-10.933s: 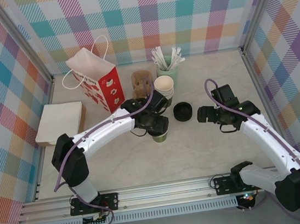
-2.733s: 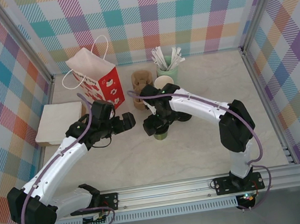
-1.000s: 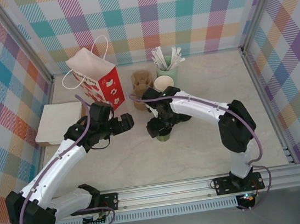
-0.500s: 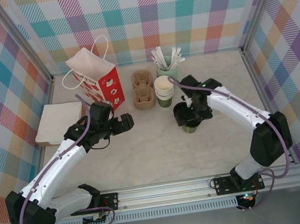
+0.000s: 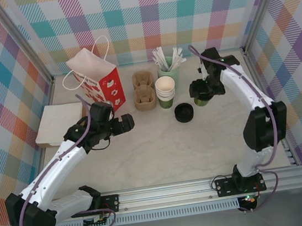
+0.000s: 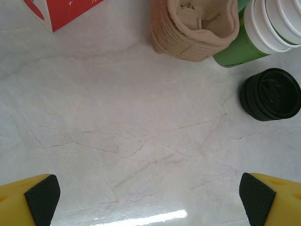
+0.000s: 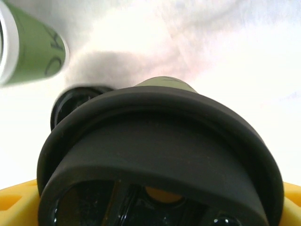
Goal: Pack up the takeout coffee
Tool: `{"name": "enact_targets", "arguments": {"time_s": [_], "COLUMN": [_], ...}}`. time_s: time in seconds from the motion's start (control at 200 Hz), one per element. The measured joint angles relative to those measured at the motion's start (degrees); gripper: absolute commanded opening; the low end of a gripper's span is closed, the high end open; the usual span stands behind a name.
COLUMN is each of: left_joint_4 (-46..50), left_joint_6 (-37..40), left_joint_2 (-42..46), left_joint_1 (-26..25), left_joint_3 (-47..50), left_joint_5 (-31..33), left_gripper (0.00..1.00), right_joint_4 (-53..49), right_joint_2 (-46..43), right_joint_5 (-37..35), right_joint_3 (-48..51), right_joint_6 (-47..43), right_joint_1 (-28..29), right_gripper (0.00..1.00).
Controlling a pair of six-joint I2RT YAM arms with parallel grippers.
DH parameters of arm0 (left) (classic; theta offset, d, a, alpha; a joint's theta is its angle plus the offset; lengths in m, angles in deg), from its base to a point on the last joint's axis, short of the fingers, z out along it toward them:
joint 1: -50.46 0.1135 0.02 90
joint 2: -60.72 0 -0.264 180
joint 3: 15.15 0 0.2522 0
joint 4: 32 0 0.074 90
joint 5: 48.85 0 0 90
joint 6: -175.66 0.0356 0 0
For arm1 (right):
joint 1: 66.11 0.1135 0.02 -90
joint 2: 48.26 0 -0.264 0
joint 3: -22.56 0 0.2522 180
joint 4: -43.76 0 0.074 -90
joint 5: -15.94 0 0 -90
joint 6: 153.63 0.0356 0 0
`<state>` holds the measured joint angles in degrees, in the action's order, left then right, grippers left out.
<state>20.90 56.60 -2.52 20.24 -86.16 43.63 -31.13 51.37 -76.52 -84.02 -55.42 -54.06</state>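
Top external: right claw (image 5: 200,92) clamped on the coffee (image 5: 200,102), lid on, at the back right of the worktop (image 5: 162,156), just right of the cup stack (image 5: 165,91) and stirrer pot (image 5: 168,69); cannot tell if the cup touches the worktop. Right wrist has the coffee's black lid up close between yellow fingers (image 7: 11,205), with a loose lid (image 7: 70,101) lying beyond it. Left claw (image 5: 126,124) is spread wide, holding nothing, over bare worktop near the red bag (image 5: 103,88) and cardboard carriers (image 5: 144,91).
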Motion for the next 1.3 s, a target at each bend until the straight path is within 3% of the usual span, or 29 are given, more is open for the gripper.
{"name": "enact_targets", "arguments": {"time_s": [0.21,0.455,0.855,1.3], "left_joint_4": [0.44,1.27,1.27,1.29], "left_joint_6": [0.15,0.15,0.13,0.11], "left_joint_2": [0.11,0.63,0.63,0.63], "left_joint_1": [0.00,0.00,0.00,0.00], "left_joint_3": [0.00,0.00,0.00,0.00], "left_joint_5": [0.17,0.17,0.17,0.17], "left_gripper": [1.00,1.00,1.00,1.00], "right_joint_4": [0.17,-0.87,-3.91,-5.88], "right_joint_2": [12.83,21.35,24.46,23.93], "right_joint_5": [0.76,2.14,3.89,5.16], "right_joint_3": [-11.85,-18.21,-21.07,-21.18], "right_joint_6": [-1.44,-1.90,-3.23,-3.34], "right_joint_1": [-1.62,-2.29,-2.29,-2.29], "right_gripper": [0.88,0.89,1.00,1.00]}}
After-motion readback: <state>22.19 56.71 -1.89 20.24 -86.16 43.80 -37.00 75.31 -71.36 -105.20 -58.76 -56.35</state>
